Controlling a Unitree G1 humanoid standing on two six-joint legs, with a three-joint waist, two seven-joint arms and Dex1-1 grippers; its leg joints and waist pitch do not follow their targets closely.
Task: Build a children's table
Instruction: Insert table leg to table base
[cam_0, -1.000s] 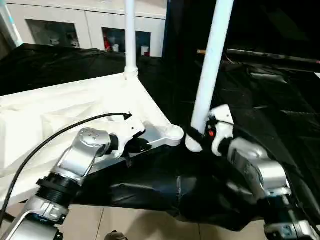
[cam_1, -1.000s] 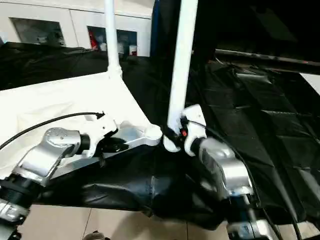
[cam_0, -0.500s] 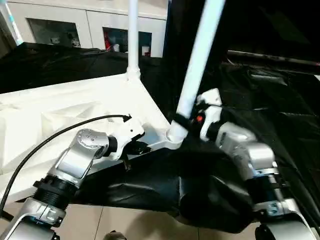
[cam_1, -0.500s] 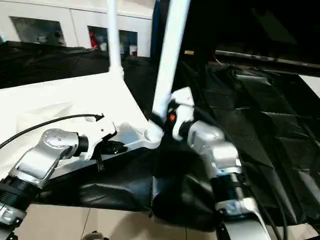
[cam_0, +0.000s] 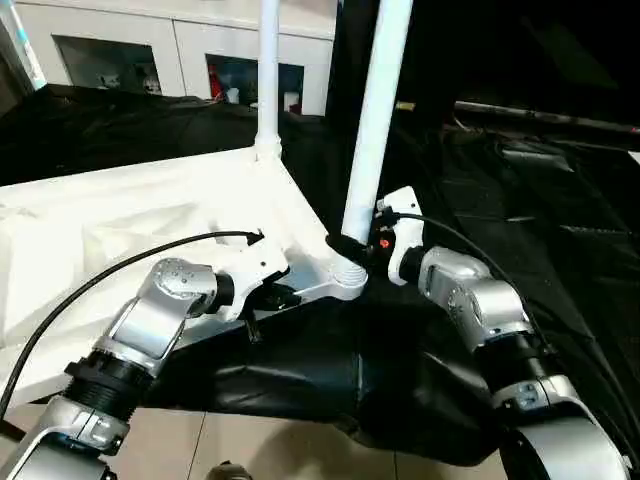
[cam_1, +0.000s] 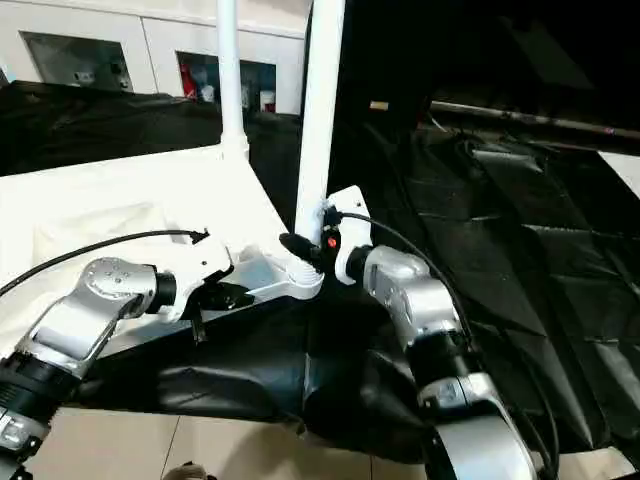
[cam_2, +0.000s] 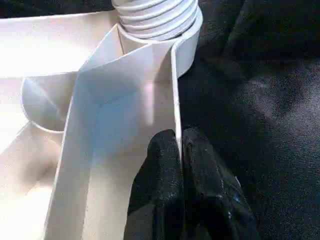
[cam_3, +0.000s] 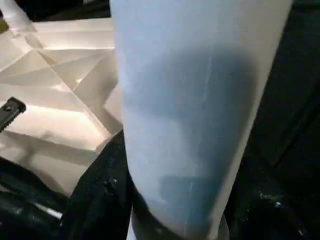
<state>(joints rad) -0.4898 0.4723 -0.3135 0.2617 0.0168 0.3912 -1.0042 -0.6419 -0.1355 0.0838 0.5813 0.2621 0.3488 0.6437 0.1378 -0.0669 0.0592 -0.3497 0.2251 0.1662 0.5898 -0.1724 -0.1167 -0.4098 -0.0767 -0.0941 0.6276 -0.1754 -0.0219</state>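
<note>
The children's table lies upside down: its white ribbed tabletop (cam_0: 120, 220) rests on black sheeting, with one leg (cam_0: 267, 80) standing in the far corner socket. My right gripper (cam_0: 350, 245) is shut on a second white leg (cam_0: 375, 120), held nearly upright with its threaded end (cam_2: 155, 17) sitting at the near corner socket (cam_0: 345, 282). In the right wrist view this leg (cam_3: 195, 110) is close up. My left gripper (cam_0: 275, 296) is shut on the tabletop's side wall just beside that socket, its black fingers (cam_2: 165, 165) pinching the thin rim.
A white cabinet with glass doors (cam_0: 130, 50) stands behind. Crumpled black sheeting (cam_0: 520, 200) covers the surface and hangs over the near edge above the tiled floor (cam_0: 250, 450). A black cable (cam_0: 100, 285) arcs over my left forearm.
My right gripper has carried the leg leftward, from tilted beside the socket to nearly upright on it. The left gripper keeps its pinch on the rim.
</note>
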